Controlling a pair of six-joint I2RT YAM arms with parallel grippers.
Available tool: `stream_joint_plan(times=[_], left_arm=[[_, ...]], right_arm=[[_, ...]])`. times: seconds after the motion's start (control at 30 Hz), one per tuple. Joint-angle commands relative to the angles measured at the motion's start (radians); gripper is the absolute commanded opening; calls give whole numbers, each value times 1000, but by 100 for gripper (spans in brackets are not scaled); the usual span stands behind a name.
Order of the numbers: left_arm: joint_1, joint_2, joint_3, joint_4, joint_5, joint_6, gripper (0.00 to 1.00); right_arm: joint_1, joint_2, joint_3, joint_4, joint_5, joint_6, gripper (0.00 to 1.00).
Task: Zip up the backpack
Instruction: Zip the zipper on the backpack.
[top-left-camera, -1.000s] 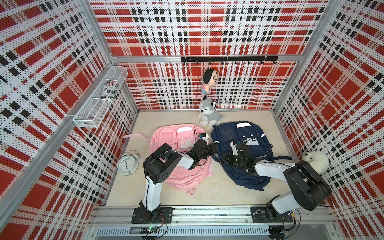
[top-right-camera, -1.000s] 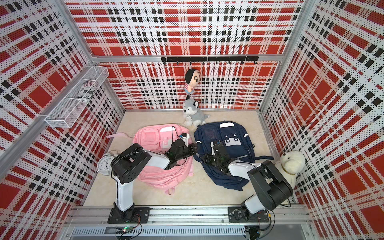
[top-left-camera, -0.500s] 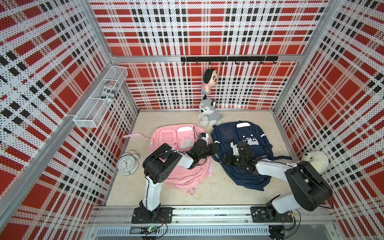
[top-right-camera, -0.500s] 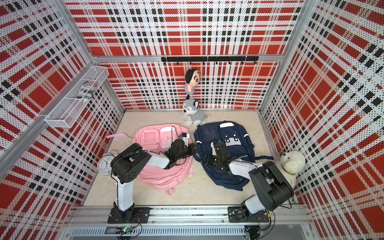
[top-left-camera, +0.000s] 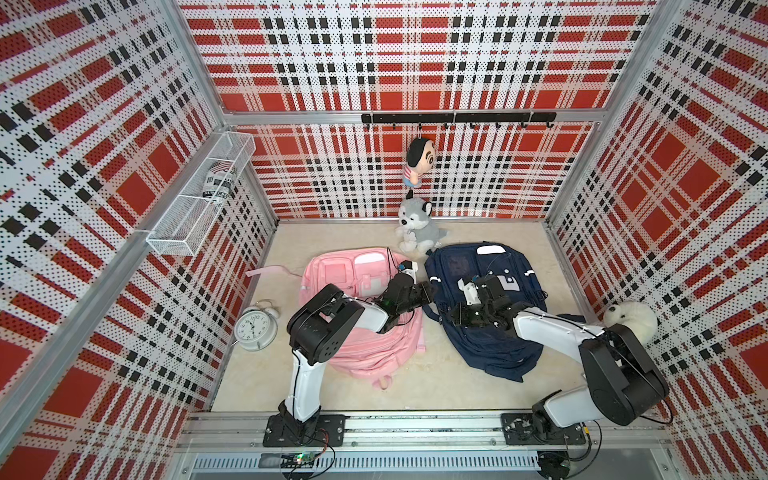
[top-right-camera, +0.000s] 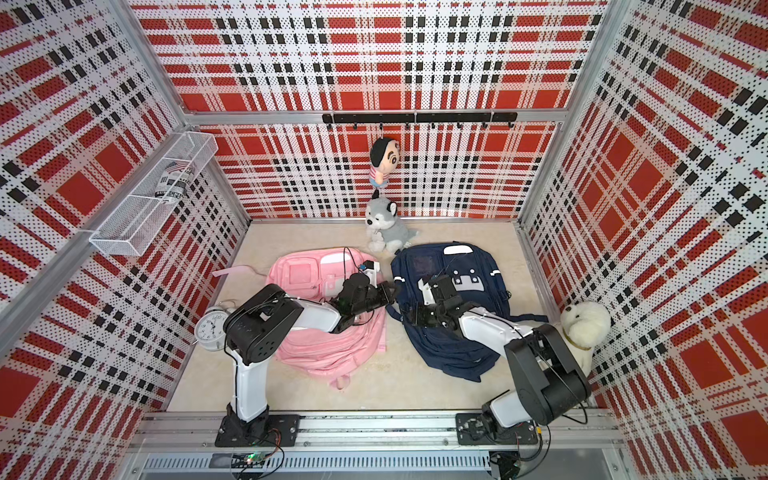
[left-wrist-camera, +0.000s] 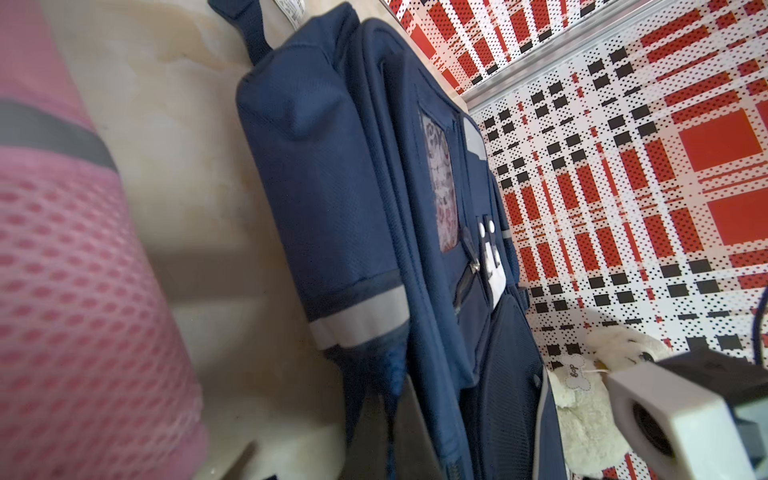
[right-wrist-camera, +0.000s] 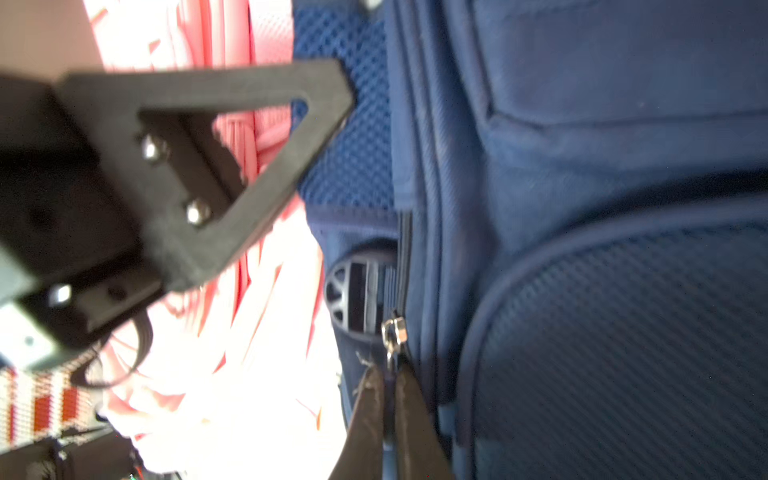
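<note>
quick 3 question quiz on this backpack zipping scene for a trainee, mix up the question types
1. Multiple choice: the right gripper is pinching A) a pen, B) the zipper pull of the navy backpack, C) a shoelace.
2. True or false: the left gripper stands wide open.
3. Fill the gap: the alarm clock sits on the floor beside the ____ backpack.

Key: 1 B. 2 false: it is shut on the side of the navy backpack. 3 pink: the pink backpack.
</note>
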Motion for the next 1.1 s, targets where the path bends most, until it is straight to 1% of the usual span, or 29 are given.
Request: stream_joint_plan(times=[0.0,0.2,0.37,0.5,0.63,0.73,0.8,0.83,0.93,1.07], left_arm=[[34,9,58,83,-48,19,0],[39,11,59,77,-63,13,0],[46,10,60,77,-74,7,0],[55,9,64,75,-80,8,0],[66,13,74,60,-81,14,0],[74,22,89,38,-85,27,0],[79,32,105,21,-89,33,0],[80,37,112,16,-90,36,0],[79,50,137,-5,-85,44,0],[69,43,147,-36,-95,64,4]], right_arm=[[7,-51,-13,-199,-54,-84,0],[7,-128,-47,-275,-49,-99,0],[7,-197,-83,-355,-12,-109,0],[8,-260,-111,-411,31,-105,0],[8,-320,-100,-434,39,-69,0],[8,-401,-112,-398,17,-15,0],[9,-432,-130,-370,16,-3,0],[9,-434,-139,-356,14,28,0],[14,-403,-177,-273,-14,58,0],[39,-349,-192,-145,-45,90,0]])
